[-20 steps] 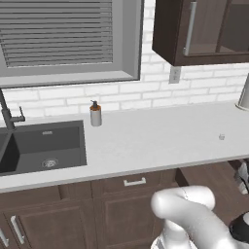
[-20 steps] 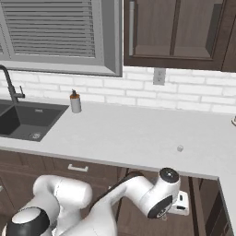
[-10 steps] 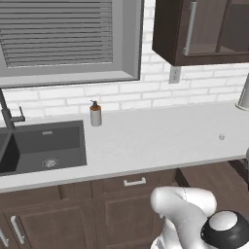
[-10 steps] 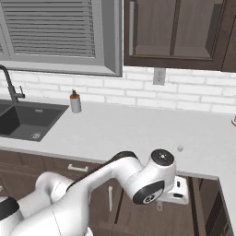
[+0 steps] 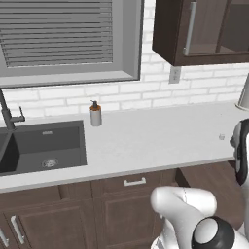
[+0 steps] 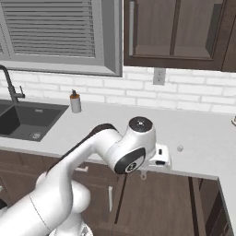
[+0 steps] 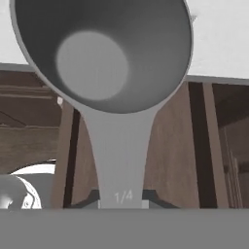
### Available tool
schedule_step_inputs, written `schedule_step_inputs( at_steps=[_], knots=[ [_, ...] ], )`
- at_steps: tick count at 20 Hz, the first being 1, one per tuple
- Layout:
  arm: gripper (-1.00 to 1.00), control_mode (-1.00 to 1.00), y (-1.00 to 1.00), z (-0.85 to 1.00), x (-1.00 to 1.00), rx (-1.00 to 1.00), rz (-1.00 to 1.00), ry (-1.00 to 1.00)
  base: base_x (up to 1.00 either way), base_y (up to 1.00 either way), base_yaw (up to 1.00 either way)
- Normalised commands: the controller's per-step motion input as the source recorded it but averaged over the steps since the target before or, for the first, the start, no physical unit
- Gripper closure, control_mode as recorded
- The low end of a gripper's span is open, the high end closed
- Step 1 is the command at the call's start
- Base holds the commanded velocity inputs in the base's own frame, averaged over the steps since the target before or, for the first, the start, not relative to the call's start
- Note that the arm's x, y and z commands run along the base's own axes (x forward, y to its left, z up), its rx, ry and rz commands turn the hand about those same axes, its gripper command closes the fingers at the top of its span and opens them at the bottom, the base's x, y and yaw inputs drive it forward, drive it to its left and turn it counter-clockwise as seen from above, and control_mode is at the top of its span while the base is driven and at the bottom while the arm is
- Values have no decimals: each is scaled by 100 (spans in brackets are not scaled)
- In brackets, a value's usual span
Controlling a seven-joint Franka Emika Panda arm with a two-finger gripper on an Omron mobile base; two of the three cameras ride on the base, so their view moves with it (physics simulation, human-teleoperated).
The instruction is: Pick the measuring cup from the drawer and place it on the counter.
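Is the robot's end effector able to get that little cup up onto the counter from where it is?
Probably yes: the end effector holds the measuring cup at the counter edge, with bare stone ahead.

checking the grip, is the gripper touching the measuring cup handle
Touching. In the hand view the measuring cup fills the top, and its flat handle, marked 1/4, runs down between the two dark fingertips of the gripper, which press against its sides.
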Motion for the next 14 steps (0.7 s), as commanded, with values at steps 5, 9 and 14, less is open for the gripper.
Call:
schedule_step_inputs(
  at_steps=[5, 9, 14],
  knots=[
    [100, -100, 48, 3, 100, 0, 17, 0, 0, 0, 0],
    [100, -100, 36, -29, 100, 0, 15, 0, 0, 0, 0],
    [100, -100, 14, -48, 87, 0, 14, 0, 0, 0, 0]
  ],
)
